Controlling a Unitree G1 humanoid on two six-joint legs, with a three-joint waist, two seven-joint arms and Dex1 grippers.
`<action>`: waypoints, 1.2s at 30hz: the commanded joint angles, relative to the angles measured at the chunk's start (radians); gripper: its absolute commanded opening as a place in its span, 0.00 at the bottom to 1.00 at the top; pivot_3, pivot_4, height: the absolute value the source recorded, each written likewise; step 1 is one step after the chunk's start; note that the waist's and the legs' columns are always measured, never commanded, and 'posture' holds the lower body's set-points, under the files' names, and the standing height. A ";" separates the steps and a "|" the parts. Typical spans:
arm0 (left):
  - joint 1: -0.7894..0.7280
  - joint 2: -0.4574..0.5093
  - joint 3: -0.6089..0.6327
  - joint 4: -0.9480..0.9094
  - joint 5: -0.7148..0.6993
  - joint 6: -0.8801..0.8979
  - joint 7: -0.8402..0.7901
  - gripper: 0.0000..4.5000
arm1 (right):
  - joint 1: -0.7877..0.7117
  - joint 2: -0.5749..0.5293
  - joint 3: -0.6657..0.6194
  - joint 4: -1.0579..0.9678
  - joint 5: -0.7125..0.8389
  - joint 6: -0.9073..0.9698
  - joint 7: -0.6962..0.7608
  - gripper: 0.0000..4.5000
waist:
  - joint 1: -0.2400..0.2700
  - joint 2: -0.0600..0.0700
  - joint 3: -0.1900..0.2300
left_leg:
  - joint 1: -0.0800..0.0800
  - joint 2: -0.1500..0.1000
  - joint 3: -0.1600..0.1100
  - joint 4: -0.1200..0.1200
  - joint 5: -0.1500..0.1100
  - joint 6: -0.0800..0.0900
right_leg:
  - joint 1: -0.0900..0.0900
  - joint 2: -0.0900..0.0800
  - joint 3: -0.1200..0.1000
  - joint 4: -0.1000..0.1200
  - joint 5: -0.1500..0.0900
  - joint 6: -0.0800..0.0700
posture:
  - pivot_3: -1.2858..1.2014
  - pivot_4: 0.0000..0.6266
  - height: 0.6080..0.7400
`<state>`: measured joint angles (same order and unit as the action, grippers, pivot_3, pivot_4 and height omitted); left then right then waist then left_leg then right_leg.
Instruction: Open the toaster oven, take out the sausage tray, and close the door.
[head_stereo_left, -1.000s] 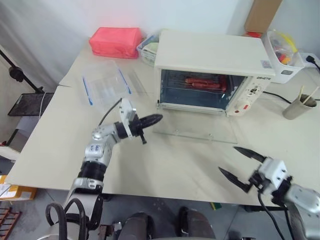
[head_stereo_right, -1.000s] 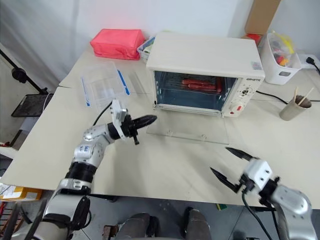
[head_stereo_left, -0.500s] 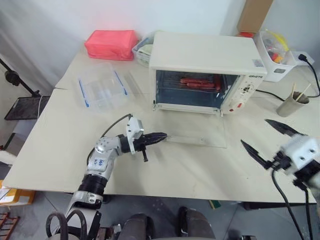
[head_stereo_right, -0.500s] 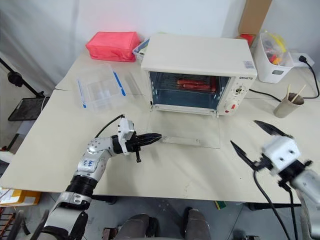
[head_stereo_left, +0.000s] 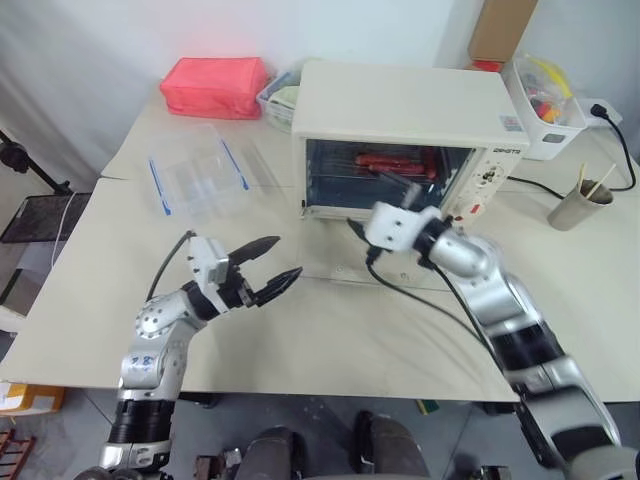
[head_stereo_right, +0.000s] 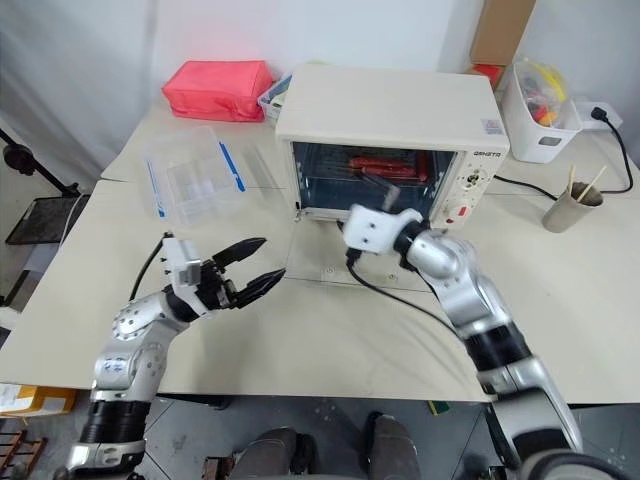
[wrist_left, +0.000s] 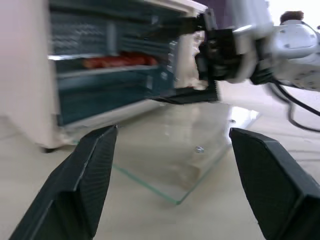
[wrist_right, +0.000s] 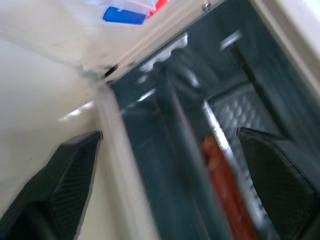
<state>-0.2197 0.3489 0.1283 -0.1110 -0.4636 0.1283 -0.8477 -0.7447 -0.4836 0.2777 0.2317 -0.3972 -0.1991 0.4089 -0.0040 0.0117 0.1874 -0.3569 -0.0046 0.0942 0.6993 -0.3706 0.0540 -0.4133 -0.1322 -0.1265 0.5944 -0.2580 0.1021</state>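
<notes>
Red sausages on the sausage tray (head_stereo_right: 385, 165) lie inside the toaster oven (head_stereo_right: 385, 140) with their long axis across the mouth, straight ahead of the right gripper (head_stereo_right: 375, 205) — jaws spread wide, empty, at the opening. Glass door (head_stereo_right: 365, 262) lies flat on the desk (head_stereo_right: 300, 340). Left gripper (head_stereo_right: 250, 265), jaws apart and empty, hangs well off to the left — the right arm is nearer.
</notes>
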 joint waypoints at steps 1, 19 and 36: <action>0.028 0.000 0.009 -0.081 -0.014 0.006 0.046 0.81 | -0.100 0.026 0.035 0.167 -0.085 -0.073 -0.106 1.00 | -0.004 0.000 0.000 | 0.000 0.000 0.000 0.000 0.000 0.000 | 0.000 0.000 0.000 0.000 0.000 0.000 | 0.52 0.24 1.00; 0.006 -0.014 -0.036 -0.079 -0.001 0.006 0.117 0.81 | -0.437 0.141 0.189 0.796 -0.270 -0.275 -0.395 0.42 | -0.029 0.001 0.000 | -0.002 0.001 -0.001 -0.001 0.001 -0.001 | 0.000 0.003 -0.003 0.000 0.000 -0.001 | 0.52 0.24 1.00; -0.606 -0.075 -0.037 0.557 0.009 0.000 0.035 0.81 | -0.466 0.113 0.183 0.787 -0.286 -0.286 -0.445 0.00 | -0.028 0.001 0.000 | -0.006 0.001 -0.003 -0.002 0.003 -0.001 | -0.001 0.007 -0.008 -0.002 0.000 0.000 | 0.52 0.24 1.00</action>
<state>-0.7971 0.2775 0.0700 0.4235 -0.4569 0.1414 -0.8034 -1.1735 -0.3517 0.5001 1.0661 -0.7168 -0.4765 -0.0224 -0.0317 0.0124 0.1878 -0.3639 -0.0038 0.0908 0.6976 -0.3671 0.0528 -0.4152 -0.1255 -0.1344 0.5923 -0.2584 0.1017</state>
